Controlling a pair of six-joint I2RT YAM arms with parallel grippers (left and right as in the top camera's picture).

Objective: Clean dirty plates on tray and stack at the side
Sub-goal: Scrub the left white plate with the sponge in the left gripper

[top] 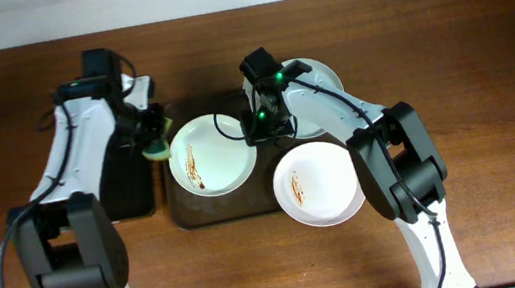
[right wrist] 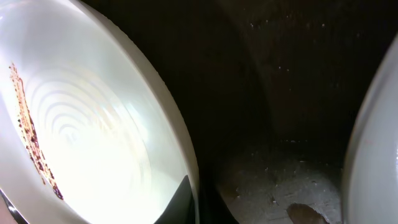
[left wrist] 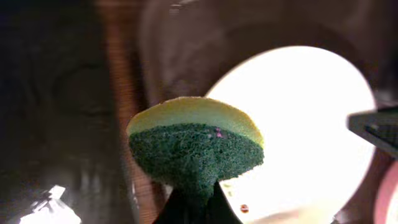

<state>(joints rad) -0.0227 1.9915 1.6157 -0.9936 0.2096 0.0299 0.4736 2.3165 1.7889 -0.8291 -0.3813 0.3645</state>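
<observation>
Three plates (top: 241,171) at frame centre, around brown tray (top: 191,212). Centre-left plate (top: 215,165) lies on tray, smeared. Lower-right plate (top: 326,200), also smeared, overhangs tray's right edge. Upper plate (top: 321,79) partly hidden under arm.

Right hand (top: 262,131) pinched narrow on centre-left plate's right rim. Left hand (top: 149,131) clamped on sponge (top: 156,149), just left of same plate.

Plates judged rigid, glossy, slippery, chip-prone; thin raised rim is best hold. Sponge judged soft, compressible.

Two streaked plates (top: 211,156), brown tray (top: 236,208), third (top: 324,76) unclear
</observation>
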